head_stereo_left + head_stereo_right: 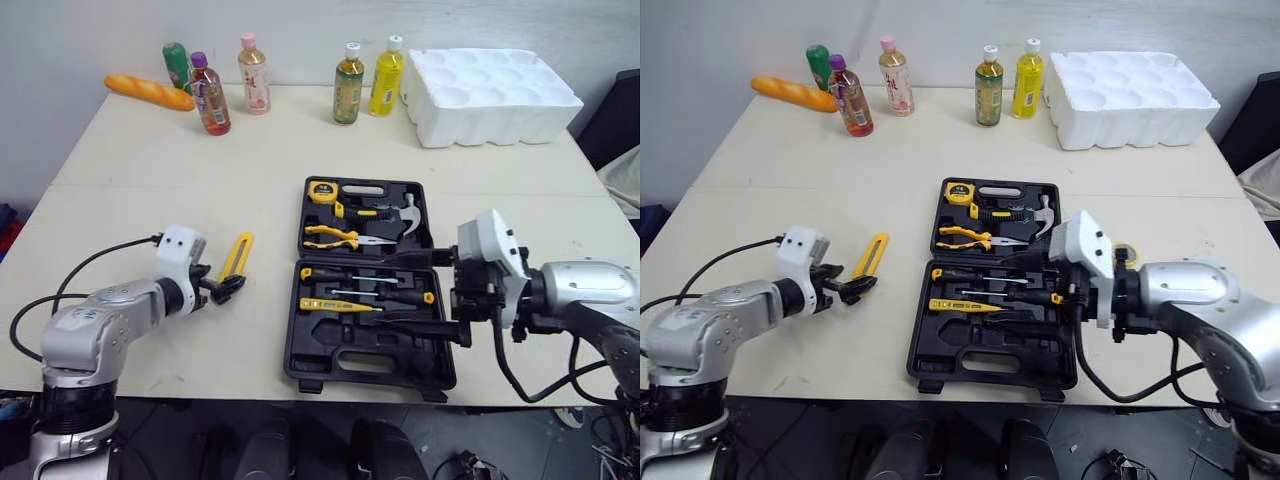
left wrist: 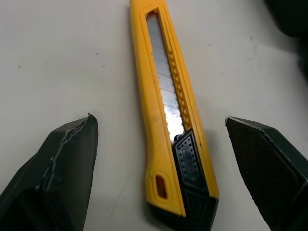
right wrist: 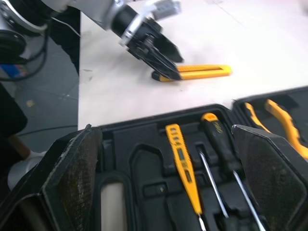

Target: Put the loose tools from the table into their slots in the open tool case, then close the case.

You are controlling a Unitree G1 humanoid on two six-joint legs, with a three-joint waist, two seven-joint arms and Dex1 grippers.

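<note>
Yellow plastic utility knife with a black end cap (image 1: 237, 258) lies flat on the beige table (image 1: 200, 170), just left of the open black plastic tool case (image 1: 330, 375) and not touching it. A round yellow item also lies loose right of the case. The left gripper (image 1: 227, 287) is spread wide and grips nothing. Its two fingers sit either side of the knife's black cap end, low at the tabletop, likely lined up to pinch across the narrow handle. The right gripper (image 1: 400, 290) is also spread and empty, hovering over the case's near half, above the yellow tester screwdriver (image 1: 335, 305), probably waiting or ready to steady the case. The case lies flat with slots facing up, and a long front recess looks free.
</note>
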